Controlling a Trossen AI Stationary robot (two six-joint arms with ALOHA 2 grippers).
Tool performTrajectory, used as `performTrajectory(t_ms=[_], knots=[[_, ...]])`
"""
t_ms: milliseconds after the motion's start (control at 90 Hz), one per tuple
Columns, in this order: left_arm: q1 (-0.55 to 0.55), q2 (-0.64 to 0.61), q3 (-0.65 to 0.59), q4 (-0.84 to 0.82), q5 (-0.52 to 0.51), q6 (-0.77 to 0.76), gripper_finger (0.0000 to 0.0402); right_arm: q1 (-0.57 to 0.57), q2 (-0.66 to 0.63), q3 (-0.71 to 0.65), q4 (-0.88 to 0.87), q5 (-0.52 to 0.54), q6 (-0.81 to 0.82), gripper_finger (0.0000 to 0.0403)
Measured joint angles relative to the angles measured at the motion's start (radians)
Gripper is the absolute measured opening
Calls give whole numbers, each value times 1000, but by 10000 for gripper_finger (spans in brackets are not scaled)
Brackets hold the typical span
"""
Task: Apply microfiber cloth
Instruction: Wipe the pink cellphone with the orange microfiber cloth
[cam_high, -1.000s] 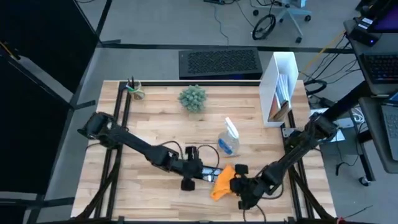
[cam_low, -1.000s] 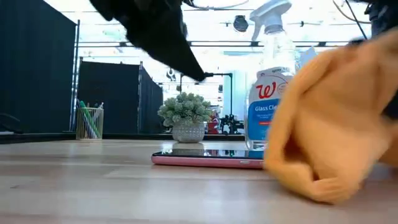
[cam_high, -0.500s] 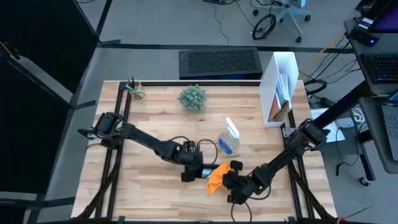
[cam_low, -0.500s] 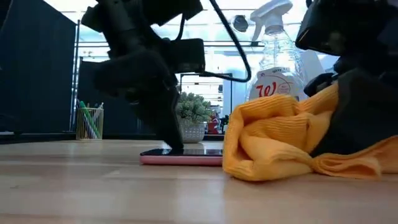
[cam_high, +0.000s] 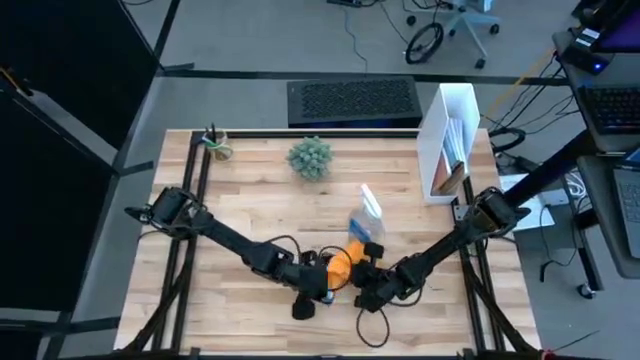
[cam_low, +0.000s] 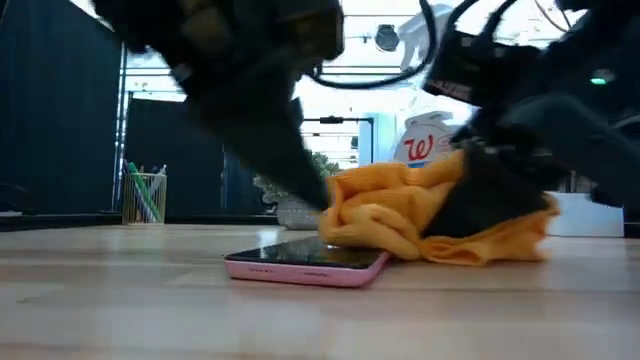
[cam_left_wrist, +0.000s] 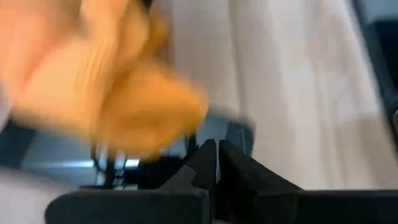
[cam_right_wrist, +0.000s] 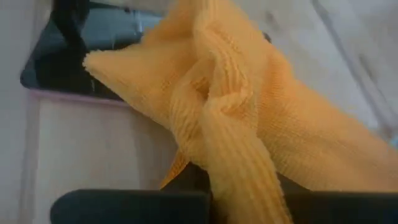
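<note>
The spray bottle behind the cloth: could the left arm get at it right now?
Probably not directly. The left pincer sits low at the phone, and the bunched orange cloth and the right pincer holding it lie between it and the spray bottle.

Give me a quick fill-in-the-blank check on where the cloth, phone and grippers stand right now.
1. The right gripper is shut on the ____ microfiber cloth.
2. The cloth lies partly on the ____.
3. The left gripper has its fingers ____, just above the phone's screen.
4. The spray bottle stands ____ on the table.

Missing words: orange; smartphone; shut; upright
</note>
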Motion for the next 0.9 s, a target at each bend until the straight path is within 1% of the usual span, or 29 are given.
performTrajectory(t_ms=[44, 100, 167, 222, 289, 344, 389, 444, 489, 544, 611, 700, 789, 900], knots=[[1, 0, 8, -8, -1, 5, 5, -3, -17, 3, -23, -3, -17, 6], [6, -10, 23, -70, -9, 27, 5, 1, -53, 21, -84, -4, -27, 6], [7, -51, 46, -175, -66, 64, 5, 23, -112, 53, -164, -9, -30, 6], [12, -85, 69, -208, -123, 95, 5, 55, -163, 68, -212, -30, -35, 6], [20, -126, 69, -275, -181, 135, 5, 91, -209, 68, -226, -64, -31, 6], [35, -130, 69, -295, -188, 154, 5, 124, -230, 68, -218, -80, -6, 6], [42, -127, 69, -347, -187, 149, 5, 148, -231, 67, -223, -78, 22, 6], [45, -123, 65, -431, -174, 124, 5, 178, -216, 67, -238, -65, 47, 6], [37, -115, 61, -461, -154, 98, 5, 193, -195, 67, -253, -38, 70, 6], [16, -102, 45, -457, -121, 72, 5, 201, -158, 66, -271, 7, 94, 6], [-13, -83, 11, -456, -91, 48, 5, 185, -109, 66, -270, 77, 99, 6], [-40, -49, -9, -393, -73, 19, 5, 145, -49, 66, -252, 158, 103, 6], [-62, -11, -12, -353, -74, -1, 5, 98, -11, 66, -203, 158, 57, 6], [-77, 26, -11, -280, -90, -1, 5, 48, 33, 66, -159, 101, 15, 6]])
